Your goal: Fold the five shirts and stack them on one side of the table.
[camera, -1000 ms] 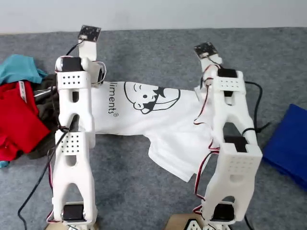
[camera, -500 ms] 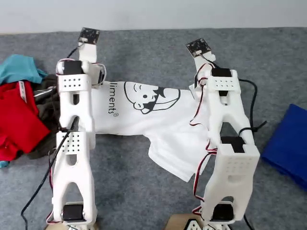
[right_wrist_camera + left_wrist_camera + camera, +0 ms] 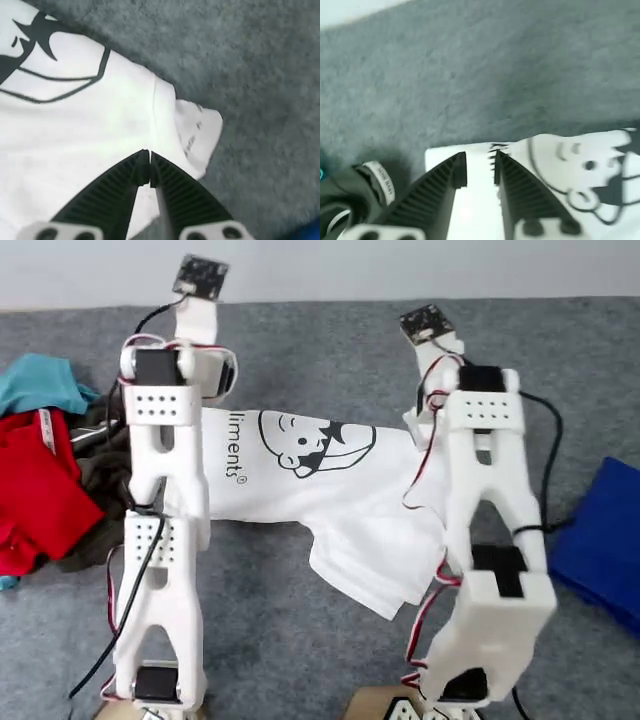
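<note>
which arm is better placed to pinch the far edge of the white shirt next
Left, probably. The left gripper is open, with its tips well above the white shirt's far edge. The right gripper is shut over the shirt, so it would have to open first.

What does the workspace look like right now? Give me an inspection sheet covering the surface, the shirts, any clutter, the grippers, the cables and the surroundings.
Surface: grey felt-like table cover, lying flat.
Job's things: white shirt with a cartoon print, spread between the arms, lower part rumpled; blue shirt lying flat at the right edge; red shirt, teal shirt and dark shirt heaped at the left edge.
Clutter: nothing seen.
Grippers: left gripper narrowly open over the white shirt's edge; right gripper shut, tips well above the white shirt, pinch unclear.
Cables: black cable hanging beside the left arm; red and white wires along the right arm.
Surroundings: pale wall behind the table.
</note>
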Robot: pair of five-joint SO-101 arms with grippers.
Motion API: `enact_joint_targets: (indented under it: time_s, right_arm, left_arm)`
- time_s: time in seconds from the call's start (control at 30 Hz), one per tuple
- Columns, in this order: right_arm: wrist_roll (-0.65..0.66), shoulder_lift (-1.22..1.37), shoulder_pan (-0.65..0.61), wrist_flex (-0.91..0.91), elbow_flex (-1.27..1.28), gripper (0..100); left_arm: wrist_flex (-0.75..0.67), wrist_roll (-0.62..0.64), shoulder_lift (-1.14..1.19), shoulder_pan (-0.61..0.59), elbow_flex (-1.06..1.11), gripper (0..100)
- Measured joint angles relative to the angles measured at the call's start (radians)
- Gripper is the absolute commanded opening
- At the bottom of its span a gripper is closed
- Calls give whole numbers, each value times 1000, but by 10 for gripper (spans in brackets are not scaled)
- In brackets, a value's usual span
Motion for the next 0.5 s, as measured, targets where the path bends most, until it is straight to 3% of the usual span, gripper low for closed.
enact_joint_targets:
  time_s: [0.5]
  right_arm:
    - [0, -520, 166, 206, 0, 10]
  left_arm:
    - [2, -155, -358, 187, 557, 100]
